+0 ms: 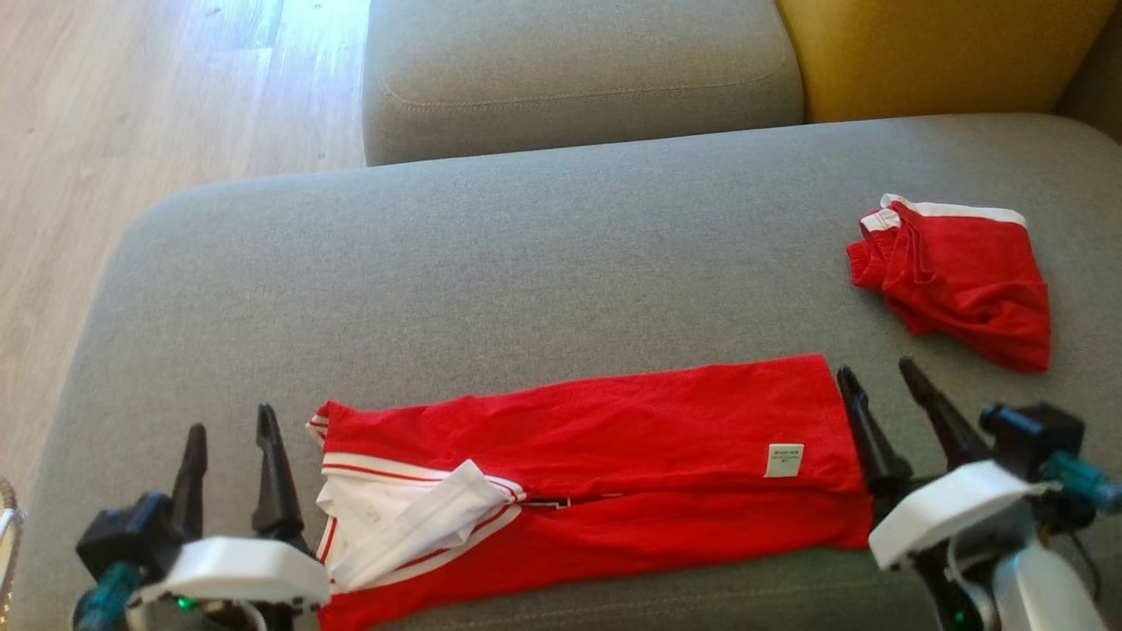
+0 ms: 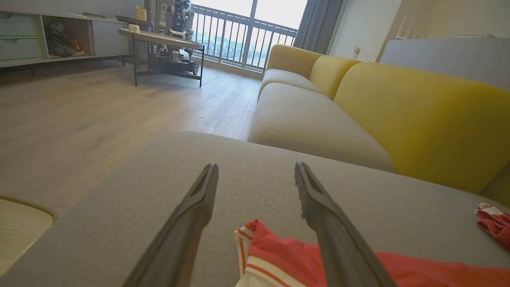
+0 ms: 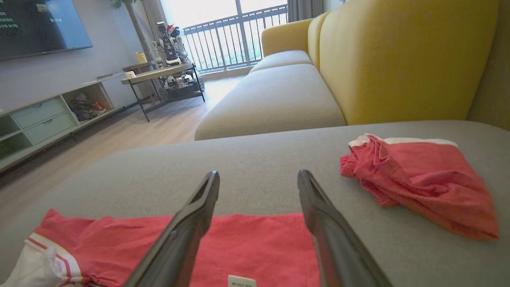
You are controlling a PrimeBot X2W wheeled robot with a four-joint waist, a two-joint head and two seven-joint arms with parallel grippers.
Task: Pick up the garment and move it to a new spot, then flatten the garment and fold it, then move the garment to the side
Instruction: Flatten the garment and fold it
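A red garment point(image 1: 605, 456) with white, red-striped trim lies folded into a long band near the front edge of the grey cushion point(image 1: 491, 263); a small white tag sits near its right end. My left gripper point(image 1: 232, 438) stands open just beside the garment's left end, touching nothing. At the right end, my right gripper point(image 1: 877, 372) is open too, fingers apart and empty. The left wrist view has the garment's point(image 2: 279, 255) striped end under my left gripper point(image 2: 257, 169). In the right wrist view the garment point(image 3: 255, 247) spreads below my right gripper point(image 3: 259, 177).
A second red piece of clothing point(image 1: 955, 276) lies crumpled at the cushion's right. Behind are another grey seat point(image 1: 578, 79) and a yellow backrest point(image 1: 929, 53). Wooden floor point(image 1: 131, 114) runs along the left, with a low table point(image 2: 163, 40) farther off.
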